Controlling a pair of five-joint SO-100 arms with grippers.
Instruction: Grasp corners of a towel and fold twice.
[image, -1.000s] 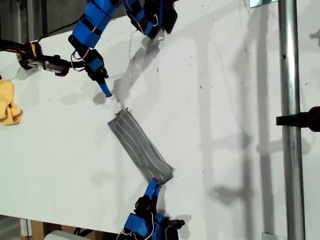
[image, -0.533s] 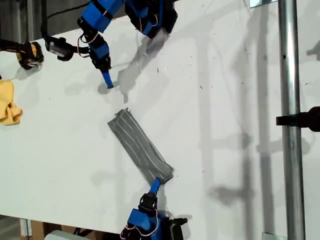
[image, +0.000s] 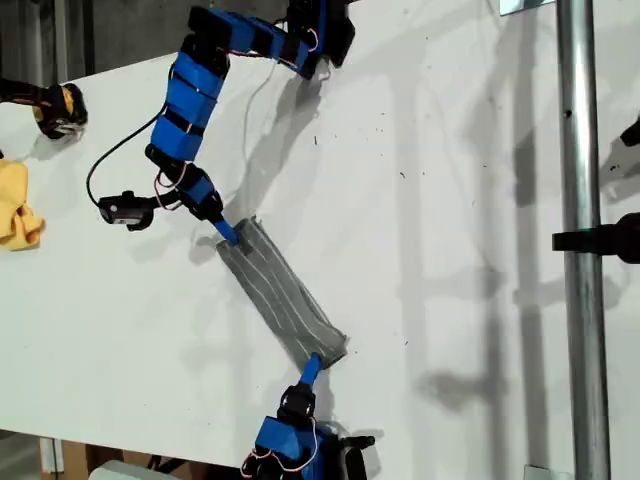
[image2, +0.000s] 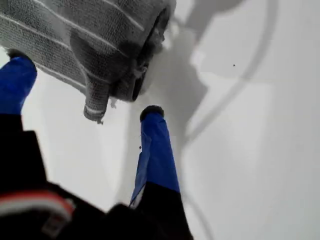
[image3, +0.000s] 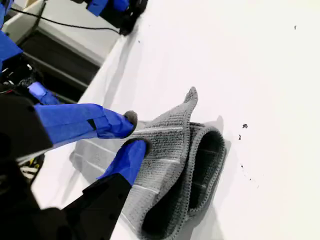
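Lying diagonally on the white bench (image: 450, 250), the towel (image: 282, 294) is already folded into a narrow strip; its long axis runs from the upper end near the exterior view's left to the lower end nearer that view's bottom centre.

My first gripper (image2: 82, 87) stands at the upper end; its jaws are wide, with 1 fingertip (image2: 151, 113) on bare bench just beside the rolled end and the other partly hidden behind the cloth; nothing is pinched. In the exterior view this gripper (image: 310, 368) touches or nearly touches the upper end.

My second gripper (image3: 134, 131) is at the lower end; its jaws are narrow and closed on the top layer near 1 of the corners (image3: 190, 94); in the exterior view it (image: 229, 233) meets the towel at the lower edge. Layered folds gape open beside the pinch.

Judgement: each arm is nearest its own end, so the strip's long axis lies between the 2 grippers; the coming move turns on carrying 1 end along that axis toward the other. The first gripper needs to close on its end before any lift; the loose layers may slip apart.

A yellow cloth (image: 18, 210) lies well apart at the exterior view's left edge.
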